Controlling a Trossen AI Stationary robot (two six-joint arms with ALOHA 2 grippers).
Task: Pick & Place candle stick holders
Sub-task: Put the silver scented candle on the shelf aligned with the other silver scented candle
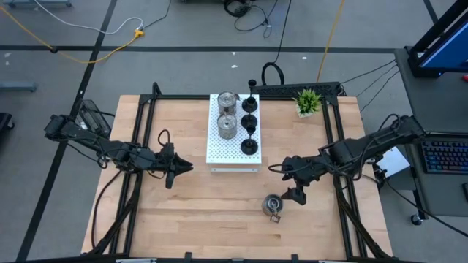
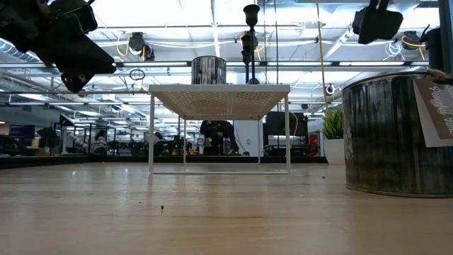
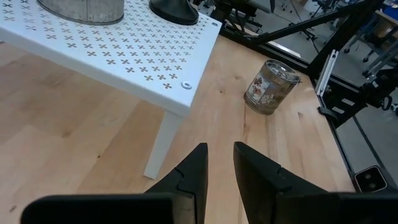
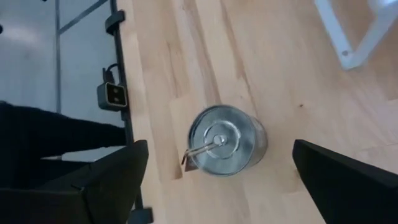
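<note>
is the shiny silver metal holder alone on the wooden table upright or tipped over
Upright. The shiny silver metal holder stands on its base on the wooden table; the right wrist view looks straight down at its round top, between the right gripper's open fingers.

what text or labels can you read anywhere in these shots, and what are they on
Nothing can be read with confidence.
Tag on the silver candle holder on the table: cursive script, possibly starting "Peaceful", too blurred and cut off to confirm.
Printed label on the same holder's side, seen in the left wrist view: too small to read.
White board: no text, only cross-shaped holes.
</note>
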